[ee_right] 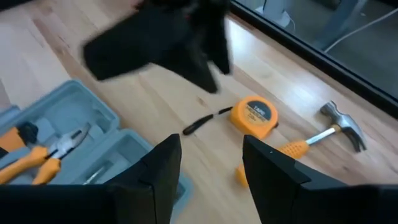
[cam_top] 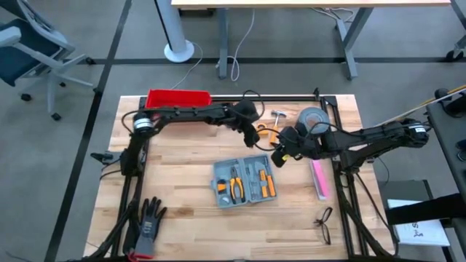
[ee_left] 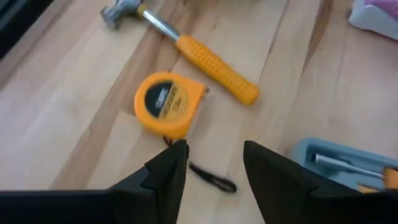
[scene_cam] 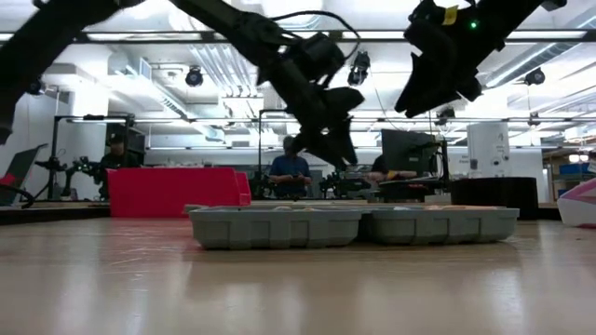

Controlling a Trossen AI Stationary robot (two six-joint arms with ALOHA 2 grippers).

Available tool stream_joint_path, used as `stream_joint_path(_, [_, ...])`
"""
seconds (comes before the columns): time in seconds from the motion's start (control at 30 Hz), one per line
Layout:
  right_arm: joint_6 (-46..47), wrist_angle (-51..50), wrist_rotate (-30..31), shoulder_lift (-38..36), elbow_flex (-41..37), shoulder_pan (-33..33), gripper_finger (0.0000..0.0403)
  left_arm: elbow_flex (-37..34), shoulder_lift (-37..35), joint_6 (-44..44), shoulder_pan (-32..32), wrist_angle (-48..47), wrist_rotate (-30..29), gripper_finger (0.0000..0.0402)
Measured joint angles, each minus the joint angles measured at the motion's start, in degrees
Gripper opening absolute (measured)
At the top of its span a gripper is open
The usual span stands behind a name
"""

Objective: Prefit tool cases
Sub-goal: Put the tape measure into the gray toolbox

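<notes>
the tool case [cam_top: 245, 182] lies open and flat near the middle of the table [cam_top: 182, 167], both halves facing up. orange-handled pliers [cam_top: 236, 188] and a few more orange-handled tools sit in its moulded slots, so the fitting looks partly done, though i can't tell which slots are free.

outside the case, toward the far edge, a yellow tape measure [ee_left: 166, 102] and a hammer [ee_left: 186, 46] with a yellow grip lie near each other on bare wood, with the tape's small dark strap [ee_left: 212, 178] just beside it. those look like the pieces left to place.

the left gripper [ee_left: 211, 165] hovers above the tape measure and its small dark strap, fingers parted and holding nothing. the right gripper [ee_right: 208, 162] hangs in the air just past the case's far edge, fingers apart too, nothing between them. neither touches a tool yet.

off to the sides: a red bin [cam_top: 178, 97] by the far edge, a roll of grey tape [cam_top: 314, 116] at the far right, a pink object [cam_top: 319, 179] along the right edge, a black glove [cam_top: 148, 220] near the front left corner.
</notes>
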Motion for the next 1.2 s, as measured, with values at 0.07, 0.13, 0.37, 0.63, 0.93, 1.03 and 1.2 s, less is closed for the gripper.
stream_joint_path(0.07, [0.54, 0.32, -0.03, 0.0, 0.0, 0.01, 0.0156, 6.63, 3.48, 1.98, 0.58, -4.61, 0.06, 0.0168])
stream_joint_path(0.13, [1.3, 0.11, -0.05, 0.0, 0.0, 0.01, 0.0159, 13.88, 7.42, 4.25, 1.2, -10.19, 0.02, 0.0169])
stream_joint_path(0.37, [1.84, -0.47, 0.51, -2.83, 0.0, 1.25, 0.0162, 35.09, 19.25, 9.13, 3.25, -24.07, 3.75, 0.016])
stream_joint_path(0.63, [-0.11, -1.95, 0.73, -11.34, 0.09, 2.02, 0.0163, 34.58, 21.77, 10.14, 3.64, -24.93, 6.95, 0.0159])
stream_joint_path(0.93, [-1.65, -2.39, 0.14, -14.23, 0.07, 2.44, 0.0162, 33.23, 21.72, 10.58, 3.43, -23.53, 6.75, 0.0175])
stream_joint_path(1.03, [-1.7, -2.43, 0.06, -13.96, 0.07, 3.13, 0.0158, 33.12, 21.72, 10.4, 3.43, -21.96, 5.63, 0.0174])
stream_joint_path(1.2, [-1.59, -1.68, 0.14, -13.05, 0.02, 4.17, 0.0157, 32.77, 21.87, 7.67, 3.3, -18.15, 4.67, 0.0167])
